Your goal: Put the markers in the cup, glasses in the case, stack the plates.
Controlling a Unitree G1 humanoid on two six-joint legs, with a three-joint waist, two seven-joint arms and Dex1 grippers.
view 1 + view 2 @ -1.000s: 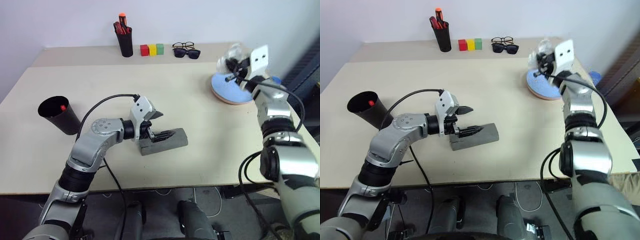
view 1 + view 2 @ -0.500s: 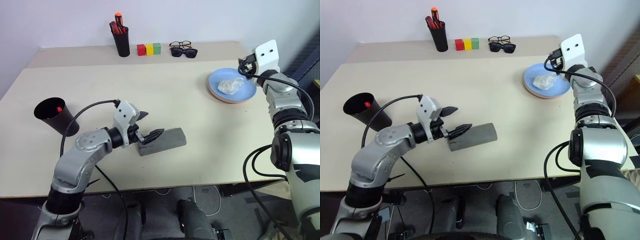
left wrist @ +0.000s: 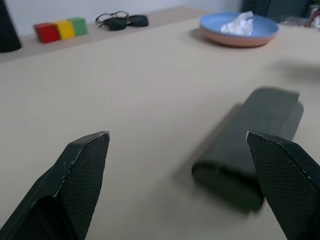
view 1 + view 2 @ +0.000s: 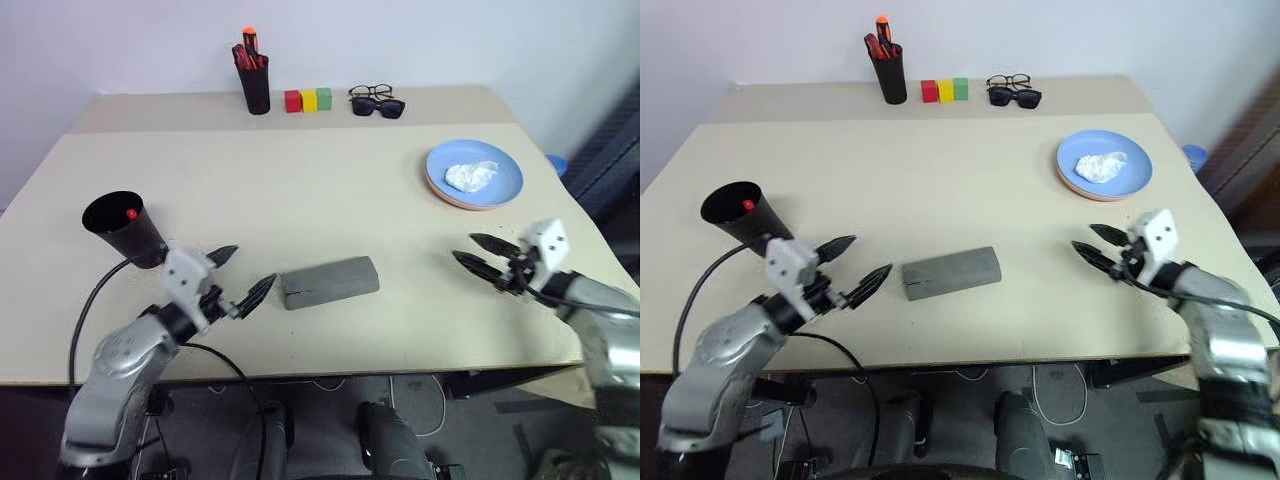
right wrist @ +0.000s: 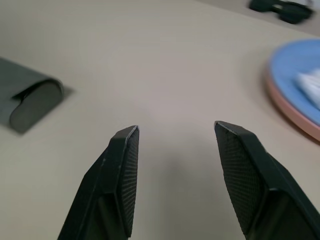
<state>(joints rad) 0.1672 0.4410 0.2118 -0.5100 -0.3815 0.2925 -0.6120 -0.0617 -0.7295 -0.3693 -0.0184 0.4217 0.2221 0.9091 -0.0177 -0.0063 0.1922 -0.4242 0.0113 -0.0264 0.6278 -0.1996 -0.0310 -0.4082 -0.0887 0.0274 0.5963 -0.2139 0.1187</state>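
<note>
Grey oblong hard-shell case [image 4: 328, 282] seen closed on beige table [image 4: 300, 190]; blue plate [image 4: 475, 175] stacked on pink plate [image 4: 452, 201]; left gripper [image 4: 243, 276] and right gripper [image 4: 485, 252] spread, nothing grasped.

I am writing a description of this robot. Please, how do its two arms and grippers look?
Both arms are silver-grey metal with black joint rings and loose black cables. Each ends in a white wrist block and two black, pointed fingers with textured pads: left gripper, right gripper.

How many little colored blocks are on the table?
3. The red block, yellow block and green block sit in a row at the table's far edge, between the pen holder and the glasses.
</note>
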